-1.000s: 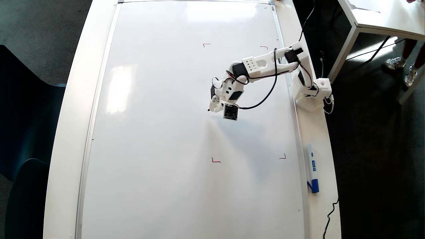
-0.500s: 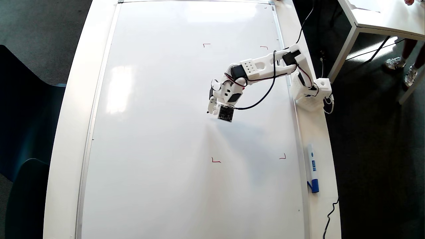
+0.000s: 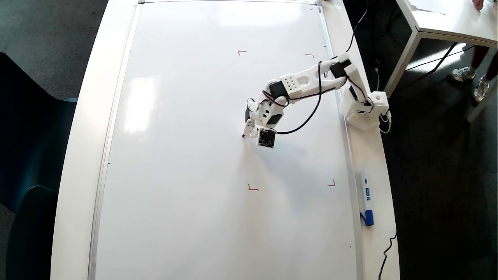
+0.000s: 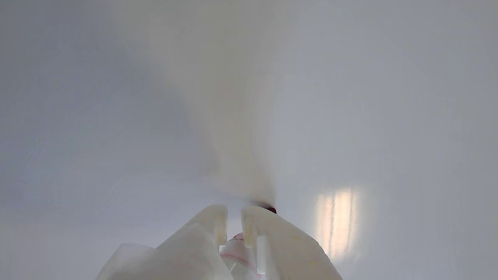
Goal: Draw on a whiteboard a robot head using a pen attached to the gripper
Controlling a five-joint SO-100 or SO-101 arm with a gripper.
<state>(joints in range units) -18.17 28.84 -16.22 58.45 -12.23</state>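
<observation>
The whiteboard (image 3: 186, 155) covers most of the table and carries four small red corner marks, such as one (image 3: 253, 188) at the lower left. No robot head outline shows between the marks. My gripper (image 3: 249, 129) hangs over the left side of the marked area, its jaws close together around the pen (image 3: 245, 133), whose dark tip meets the board. In the wrist view the gripper (image 4: 234, 217) shows at the bottom edge. The pen (image 4: 238, 251) sits between the fingers, its red tip (image 4: 269, 209) on the blank whiteboard (image 4: 116, 116).
A white marker with a blue cap (image 3: 366, 198) lies on the table strip right of the board. The arm's base (image 3: 363, 111) is clamped at the right edge with black cables. A smaller white table (image 3: 447, 19) and a person's feet (image 3: 472, 79) are at the upper right.
</observation>
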